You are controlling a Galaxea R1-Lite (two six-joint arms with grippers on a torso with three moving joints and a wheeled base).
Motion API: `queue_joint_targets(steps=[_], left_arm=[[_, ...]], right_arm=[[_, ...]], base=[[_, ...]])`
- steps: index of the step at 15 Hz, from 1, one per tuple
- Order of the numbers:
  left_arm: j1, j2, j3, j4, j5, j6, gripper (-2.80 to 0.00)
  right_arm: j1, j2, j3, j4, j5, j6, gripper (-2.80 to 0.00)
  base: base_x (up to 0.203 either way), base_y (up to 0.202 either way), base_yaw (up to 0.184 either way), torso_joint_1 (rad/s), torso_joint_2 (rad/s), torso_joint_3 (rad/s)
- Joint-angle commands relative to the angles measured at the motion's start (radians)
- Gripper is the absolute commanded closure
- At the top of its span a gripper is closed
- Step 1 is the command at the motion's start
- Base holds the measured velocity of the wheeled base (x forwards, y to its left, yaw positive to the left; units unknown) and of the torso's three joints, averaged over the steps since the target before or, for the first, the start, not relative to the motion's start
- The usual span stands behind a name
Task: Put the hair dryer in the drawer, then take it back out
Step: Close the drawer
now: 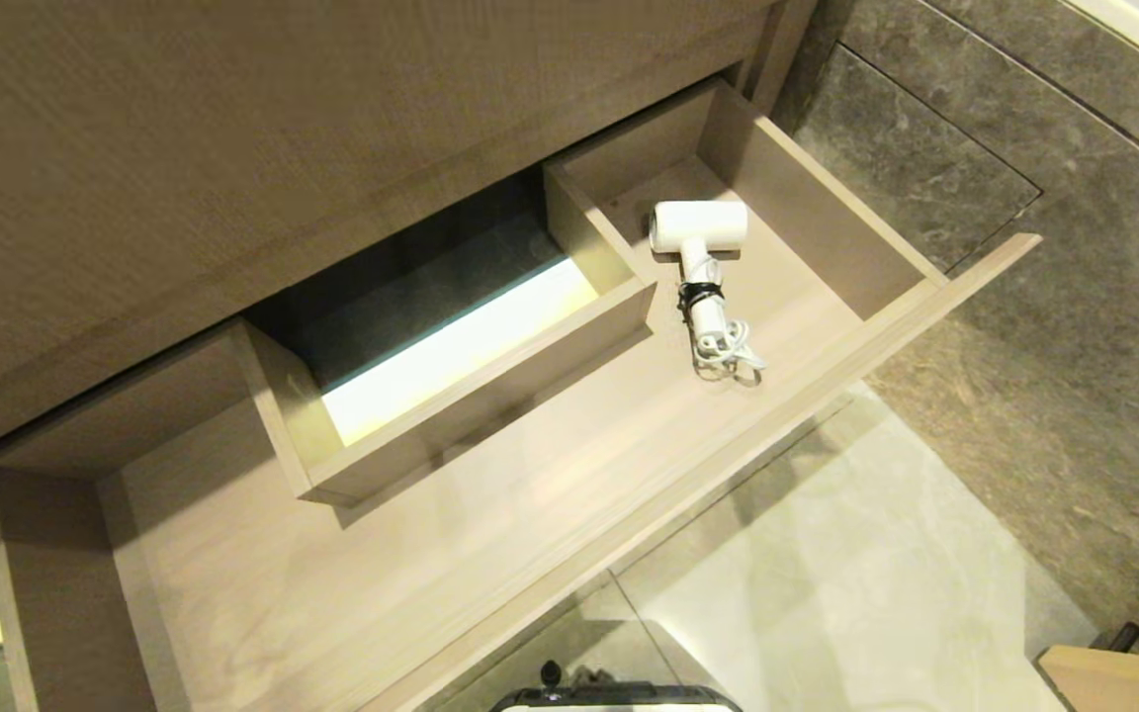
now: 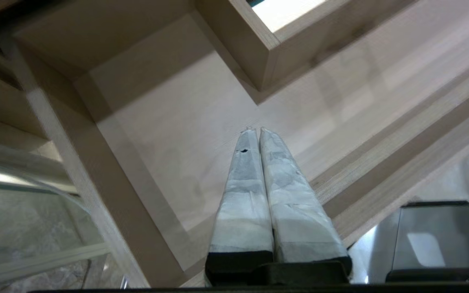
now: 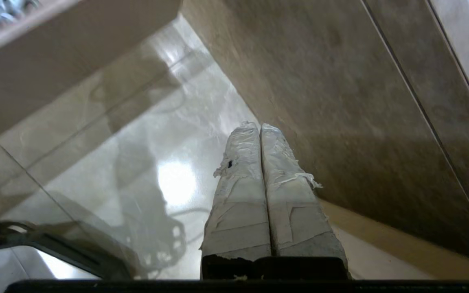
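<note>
Above a pale glossy floor [image 3: 145, 134], the right gripper [image 3: 260, 127] hangs with its two taped fingers [image 3: 242, 183] pressed flat together, holding nothing and touching nothing; a dark stone-look wall [image 3: 340, 101] runs beside it, and only a sliver of the drawer's [image 1: 490, 554] wooden front cuts into the right wrist view. Neither arm reaches the head view. The left gripper [image 2: 257, 131] is likewise closed and empty, poised over the bare wooden bottom at the left end of the open drawer, clear of the boxed cut-out [image 2: 259, 53]. Well apart from both, the hair dryer [image 1: 703, 262] lies on the bottom of the drawer's right arm, barrel toward the back, handle toward the front, its bundled cord [image 1: 728, 351] held by a black strap [image 1: 700, 292]. Both ends of the barrel can be made out.
</note>
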Motion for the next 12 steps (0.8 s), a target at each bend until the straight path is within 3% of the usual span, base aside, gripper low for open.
queue_joint_targets(steps=[1,8,12], left_arm=[[-0.001,0.0,0.002,-0.001,0.0,0.0,0.0],[0.001,0.0,0.002,-0.001,0.0,0.0,0.0],[0.001,0.0,0.002,-0.001,0.0,0.0,0.0]], right_arm=[[0.014,-0.026,0.003,0.023,-0.002,0.0,0.0],[0.016,-0.047,0.021,0.045,-0.005,-0.011,0.0],[0.015,-0.052,0.018,0.046,-0.006,-0.011,0.0]], base=[[0.0,0.0,0.0,0.0,0.0,0.0],[0.001,0.004,-0.126,0.002,0.0,0.004],[0.0,0.0,0.0,0.0,0.0,0.0]])
